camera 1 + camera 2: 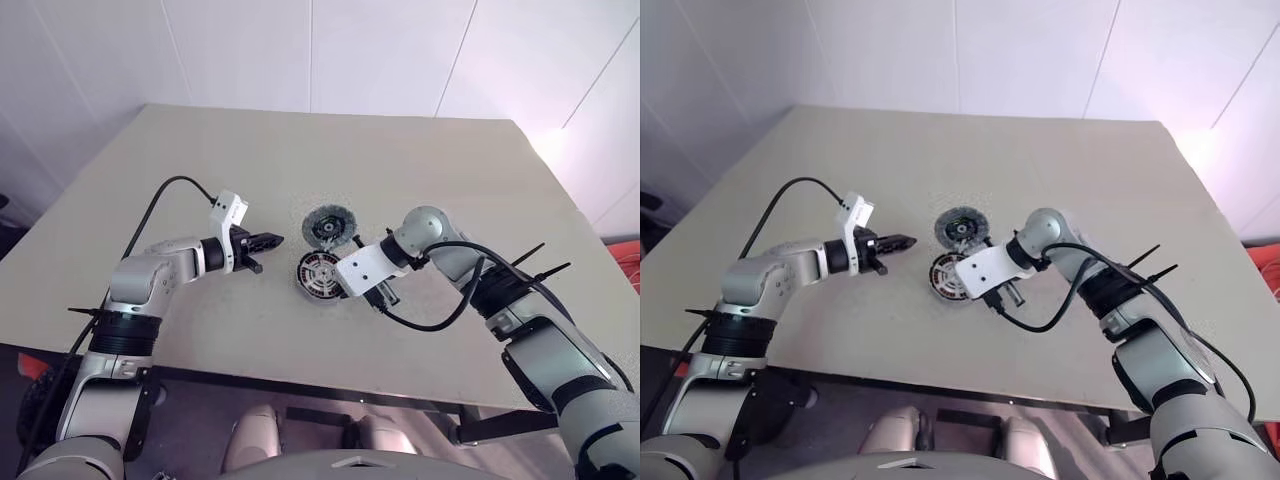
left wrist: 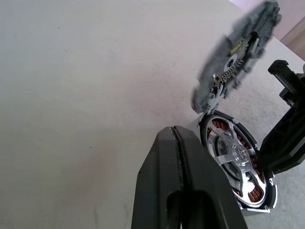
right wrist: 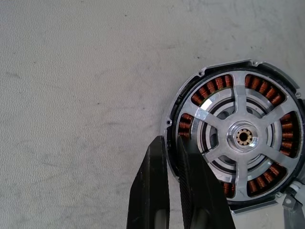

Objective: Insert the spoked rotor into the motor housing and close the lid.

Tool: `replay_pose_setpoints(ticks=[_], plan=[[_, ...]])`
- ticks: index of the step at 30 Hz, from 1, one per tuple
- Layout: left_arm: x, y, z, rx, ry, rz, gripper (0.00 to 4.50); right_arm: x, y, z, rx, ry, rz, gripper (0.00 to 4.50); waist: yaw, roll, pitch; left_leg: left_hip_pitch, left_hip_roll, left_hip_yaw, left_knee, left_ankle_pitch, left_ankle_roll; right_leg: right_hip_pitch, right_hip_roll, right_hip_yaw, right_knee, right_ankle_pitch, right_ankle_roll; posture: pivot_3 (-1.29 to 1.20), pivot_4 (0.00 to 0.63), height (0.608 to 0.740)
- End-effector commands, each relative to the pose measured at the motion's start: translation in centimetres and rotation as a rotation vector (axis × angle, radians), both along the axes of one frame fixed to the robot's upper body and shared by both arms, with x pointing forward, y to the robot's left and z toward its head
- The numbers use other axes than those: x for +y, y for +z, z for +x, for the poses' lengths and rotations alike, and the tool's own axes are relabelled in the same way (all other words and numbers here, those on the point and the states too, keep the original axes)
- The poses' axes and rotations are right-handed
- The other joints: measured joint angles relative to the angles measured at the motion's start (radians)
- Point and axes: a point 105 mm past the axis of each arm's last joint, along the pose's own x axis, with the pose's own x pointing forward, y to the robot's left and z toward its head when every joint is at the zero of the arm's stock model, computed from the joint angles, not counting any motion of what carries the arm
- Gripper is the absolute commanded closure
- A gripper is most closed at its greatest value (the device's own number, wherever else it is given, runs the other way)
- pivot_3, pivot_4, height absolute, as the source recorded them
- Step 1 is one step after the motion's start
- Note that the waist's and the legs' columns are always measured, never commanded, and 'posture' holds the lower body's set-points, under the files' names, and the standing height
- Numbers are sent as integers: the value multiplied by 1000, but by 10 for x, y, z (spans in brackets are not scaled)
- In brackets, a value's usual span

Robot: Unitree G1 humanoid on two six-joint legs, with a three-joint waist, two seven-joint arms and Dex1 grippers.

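While the spoked rotor (image 3: 243, 138) sits seated inside the motor housing (image 3: 182, 125), its silver spokes lie across the ring of copper windings, and the pair rests on the pale table (image 1: 420, 180) near its middle, a little toward the near edge. Just beyond it, on the far side, is the lid (image 1: 326, 226), a grey disc with fine radial lines and a dark centre; the head views show it touching or almost touching the housing's far edge, and the left wrist view shows it tilted up rather than lying flat, its geared underside turned toward the housing. The right gripper (image 3: 172, 191) comes in from the right and points down and leftward at the housing's near right side; its jaws are drawn almost together with only a thin gap between them, and one black finger overlaps the housing's rim while the other lies just outside it, so whether they pinch the rim cannot be told for sure. The left gripper (image 1: 268, 241) hovers over the table to the left of the housing, apart from it, pointing right toward it, its jaws pressed together and empty. A black cable loops from each wrist back along its arm.
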Motion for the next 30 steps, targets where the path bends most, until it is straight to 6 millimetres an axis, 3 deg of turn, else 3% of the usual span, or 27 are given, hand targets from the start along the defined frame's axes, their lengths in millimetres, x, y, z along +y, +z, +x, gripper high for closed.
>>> replay_pose_setpoints(ticks=[1,13,23,27,30], plan=[[0,13,2,-59,-2,-9,4500,4,12,4,-46,5,36,4497,0,0,0,0,0,0,0,0,0,0,0,0,0,0,0,0,0,740],[-1,12,3,-55,0,-12,4500,-1,21,6,-69,-18,47,4497,1,0,0,0,0,0,0,0,0,0,0,0,0,0,0,0,0,740],[1,9,2,-46,16,-20,4500,-37,21,-1,1,-124,-65,4497,8,0,0,-2,0,0,2,-1,2,0,-1,0,-1,0,0,0,0,740],[0,8,2,-45,18,-21,4500,-36,23,-8,29,-145,-76,4497,8,0,0,-2,0,0,2,-1,2,0,-1,0,0,0,0,0,0,740],[1,9,3,-45,23,-22,4500,-24,29,-12,79,-201,-35,4497,7,0,0,-1,0,0,2,-1,2,0,-1,0,0,0,0,0,0,740]])
